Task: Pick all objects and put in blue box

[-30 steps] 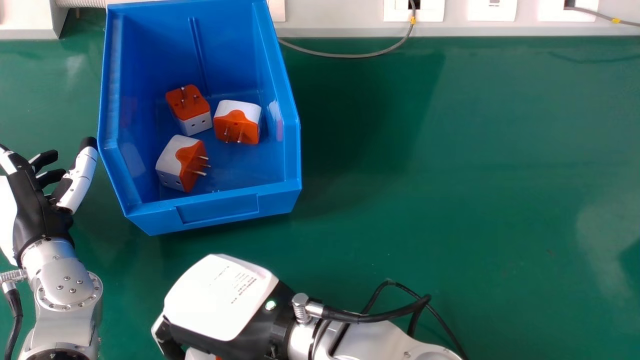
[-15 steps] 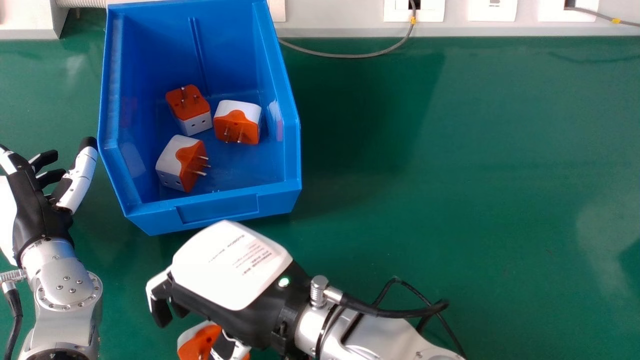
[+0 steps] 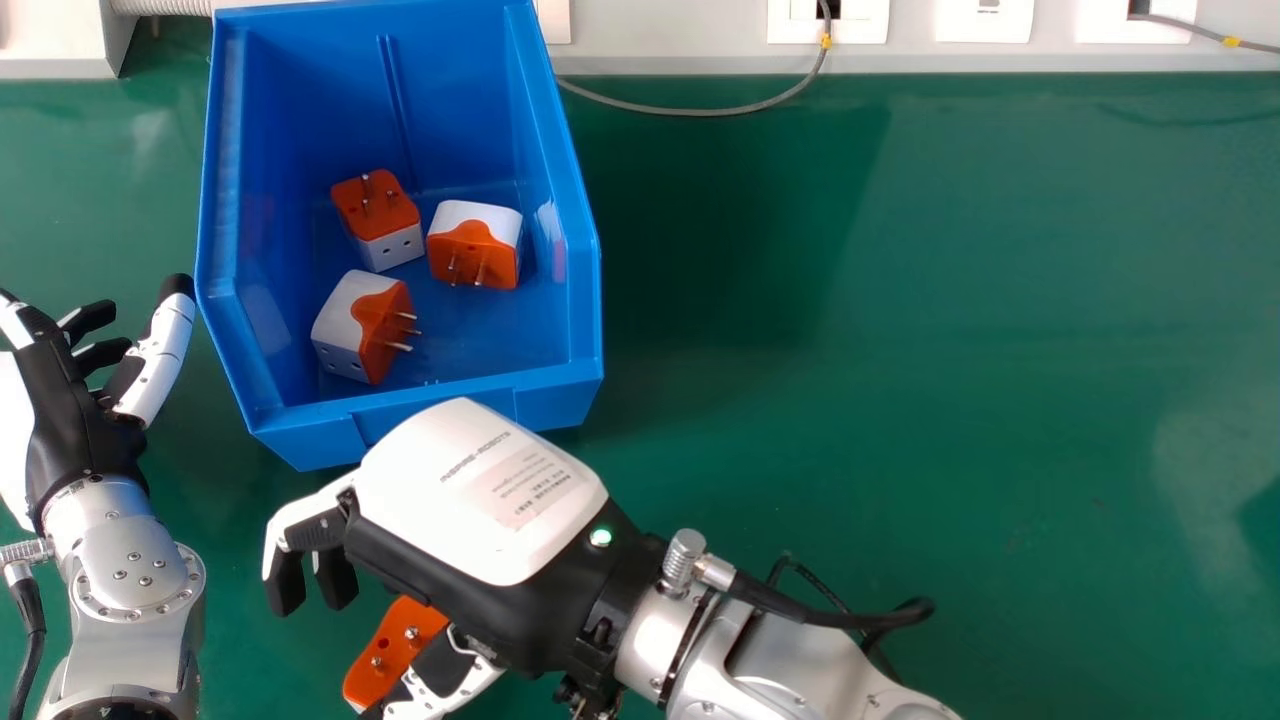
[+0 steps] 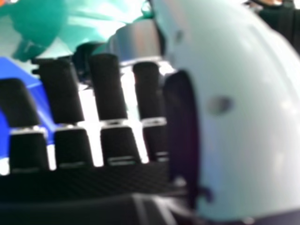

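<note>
Three plug adapters [image 3: 375, 325]: lay in the blue box [image 3: 555, 395].
Right hand [image 3: 480, 500]: was partly curled round an orange adapter [image 3: 390, 655], near the box.
Left hand [image 3: 80, 420]: was loosely relaxed beside it.

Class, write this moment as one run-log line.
right hand: holding orange adapter | left hand: beside blue box | box: three plug adapters

Blue box [image 3: 560, 395], orange-and-white adapters [image 3: 365, 325] with silver prongs [image 3: 403, 347], held adapter [image 3: 390, 650] showing orange, green desk [image 3: 950, 400], black-and-white left hand [image 3: 75, 420], black-and-white right hand [image 3: 480, 510] with a green light [image 3: 600, 537], silver forearms [image 3: 130, 570], grey cable [image 3: 700, 112] banded yellow, black cable [image 3: 840, 612], white wall sockets [image 3: 985, 22].
</note>
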Robot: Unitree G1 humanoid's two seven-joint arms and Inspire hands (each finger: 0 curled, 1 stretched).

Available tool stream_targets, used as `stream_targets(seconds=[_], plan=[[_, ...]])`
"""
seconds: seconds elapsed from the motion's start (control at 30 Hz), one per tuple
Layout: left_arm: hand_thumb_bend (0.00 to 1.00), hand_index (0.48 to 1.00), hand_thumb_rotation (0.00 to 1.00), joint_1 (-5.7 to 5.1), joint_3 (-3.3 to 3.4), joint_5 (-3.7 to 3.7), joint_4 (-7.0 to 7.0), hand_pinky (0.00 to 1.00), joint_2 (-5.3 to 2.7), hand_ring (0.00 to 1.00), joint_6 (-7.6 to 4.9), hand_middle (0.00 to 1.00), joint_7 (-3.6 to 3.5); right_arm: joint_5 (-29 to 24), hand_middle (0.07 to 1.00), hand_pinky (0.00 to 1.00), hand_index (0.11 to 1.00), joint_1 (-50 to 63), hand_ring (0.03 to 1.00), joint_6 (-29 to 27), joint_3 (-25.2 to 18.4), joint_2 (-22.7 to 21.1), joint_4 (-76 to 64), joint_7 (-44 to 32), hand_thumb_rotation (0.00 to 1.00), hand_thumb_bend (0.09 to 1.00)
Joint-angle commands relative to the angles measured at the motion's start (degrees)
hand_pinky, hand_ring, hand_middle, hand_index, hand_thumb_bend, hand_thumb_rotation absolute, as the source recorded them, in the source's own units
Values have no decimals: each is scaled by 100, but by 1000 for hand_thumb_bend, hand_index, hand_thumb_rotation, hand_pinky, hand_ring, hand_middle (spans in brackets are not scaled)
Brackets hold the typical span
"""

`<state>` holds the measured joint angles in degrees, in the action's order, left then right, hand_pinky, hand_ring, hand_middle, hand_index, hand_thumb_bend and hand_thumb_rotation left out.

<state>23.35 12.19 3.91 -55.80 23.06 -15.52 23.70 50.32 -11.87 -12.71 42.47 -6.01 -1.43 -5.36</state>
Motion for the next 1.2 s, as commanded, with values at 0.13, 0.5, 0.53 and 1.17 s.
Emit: stream_targets(seconds=[0.13, 0.5, 0.53, 1.17], plan=[[637, 871, 548, -6, -39, 32, -29, 601, -38, 746, 67, 813, -40, -128, 474, 301, 545, -20, 369, -175, -209, 13, -315, 234, 0, 511], [636, 870, 548, -18, -30, 18, -6, 603, -45, 746, 66, 813, -48, -2, 463, 276, 532, -82, 370, -402, -65, -122, -328, 88, 0, 513], [636, 870, 548, -18, -31, 19, -7, 603, -45, 746, 62, 813, -49, 105, 463, 276, 532, -116, 370, -424, -39, -173, -351, 57, 0, 513], [631, 872, 547, 71, 51, -80, -288, 603, -25, 752, -157, 818, -192, 1458, 979, 970, 978, -117, 974, 726, 265, -284, -1333, -1995, 264, 977]])
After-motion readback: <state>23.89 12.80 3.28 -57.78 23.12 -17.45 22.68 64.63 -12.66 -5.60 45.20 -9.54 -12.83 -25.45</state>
